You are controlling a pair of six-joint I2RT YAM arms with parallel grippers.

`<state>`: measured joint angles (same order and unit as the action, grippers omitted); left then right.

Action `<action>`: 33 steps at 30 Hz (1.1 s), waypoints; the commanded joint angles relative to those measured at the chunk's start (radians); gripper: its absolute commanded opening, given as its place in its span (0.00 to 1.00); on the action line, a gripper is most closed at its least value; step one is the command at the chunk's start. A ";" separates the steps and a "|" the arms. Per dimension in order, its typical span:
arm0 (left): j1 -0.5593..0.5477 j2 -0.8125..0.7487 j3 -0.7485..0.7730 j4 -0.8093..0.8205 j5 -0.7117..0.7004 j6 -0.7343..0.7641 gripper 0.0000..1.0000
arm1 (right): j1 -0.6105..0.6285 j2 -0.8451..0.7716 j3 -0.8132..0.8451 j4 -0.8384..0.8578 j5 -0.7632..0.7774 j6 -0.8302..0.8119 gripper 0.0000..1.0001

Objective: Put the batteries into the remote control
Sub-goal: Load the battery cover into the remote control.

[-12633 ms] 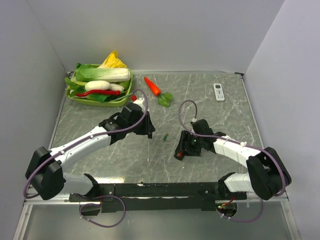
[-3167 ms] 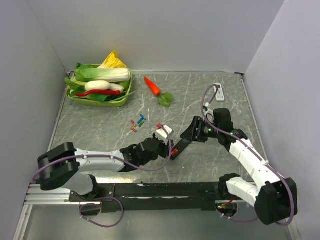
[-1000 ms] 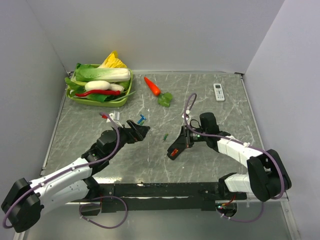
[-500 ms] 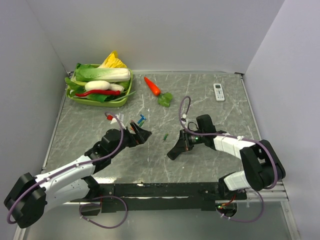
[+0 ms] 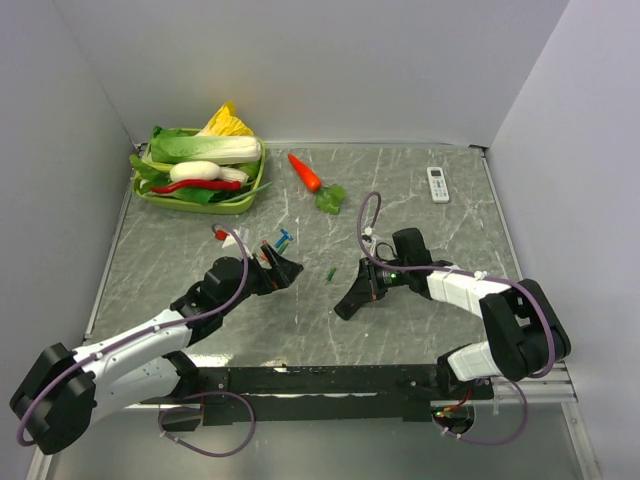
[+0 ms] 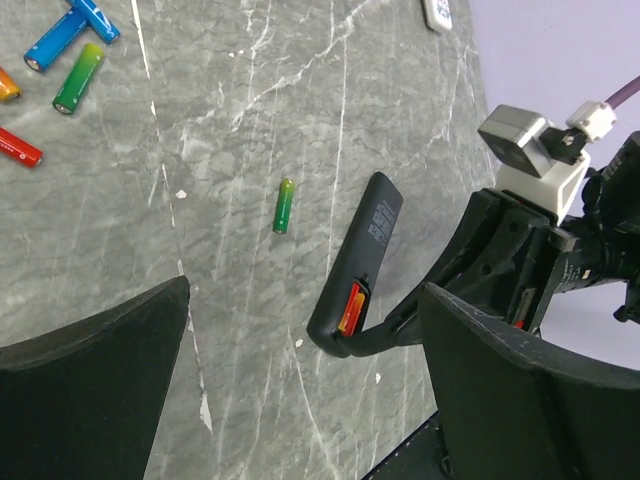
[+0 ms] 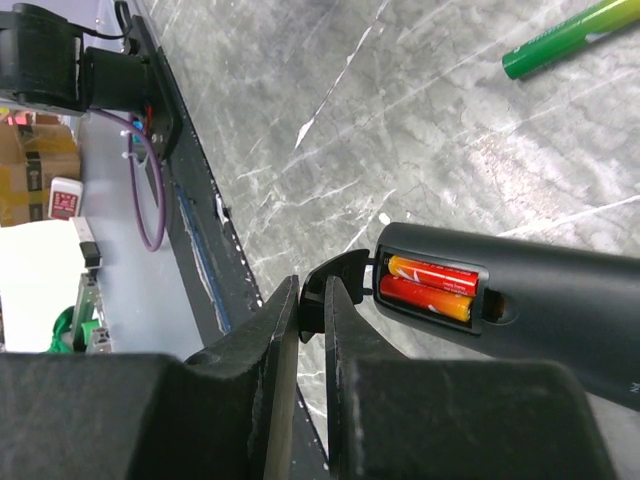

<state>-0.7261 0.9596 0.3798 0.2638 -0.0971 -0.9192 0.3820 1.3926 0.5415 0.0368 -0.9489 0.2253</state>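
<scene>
The black remote control (image 6: 372, 235) lies on the grey marbled table (image 5: 440, 240) near its middle, back side up, with the battery bay at its near end uncovered. Two batteries (image 7: 430, 285), red shading to orange, sit side by side in that bay. The right tool (image 7: 312, 292) is at that same end, its two fingers drawn together to a narrow slit and pinching a thin black edge at the remote's tip. From the left wrist camera one finger shows as a curved black bar touching the remote's end just below the open bay. A single green battery (image 6: 284, 205) lies loose on the table just beside the remote, on the side away from the right arm and not touching it. The other loose batteries are grouped farther toward the left arm's side: two blue ones (image 6: 75, 25), a green one (image 6: 80, 78), an orange one (image 6: 5, 88) cut off by the picture's edge, and a red one (image 6: 15, 147). The left tool (image 5: 281, 268) is fully released, its fingers spread wide and empty, and is held up near that group, well apart from the remote. At the far side of the table are a green tray (image 5: 240, 205) piled with vegetables, a carrot (image 5: 305, 172) beside it, and a small white remote (image 5: 438, 184) toward the right wall.
</scene>
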 commanded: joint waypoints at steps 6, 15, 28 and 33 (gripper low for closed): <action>0.013 0.010 0.031 0.034 0.026 0.010 0.99 | 0.006 -0.009 0.043 0.011 0.007 -0.040 0.00; 0.019 0.007 0.027 0.037 0.033 0.008 0.99 | 0.005 0.011 0.041 -0.006 0.010 -0.061 0.00; 0.021 0.022 0.027 0.051 0.051 0.008 1.00 | 0.001 0.026 0.064 -0.097 0.025 -0.122 0.00; 0.021 0.028 0.028 0.055 0.059 0.009 0.99 | 0.001 0.042 0.077 -0.112 0.024 -0.135 0.03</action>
<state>-0.7097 0.9813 0.3798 0.2718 -0.0593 -0.9192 0.3828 1.4052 0.5766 -0.0490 -0.9279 0.1345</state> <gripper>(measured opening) 0.994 0.167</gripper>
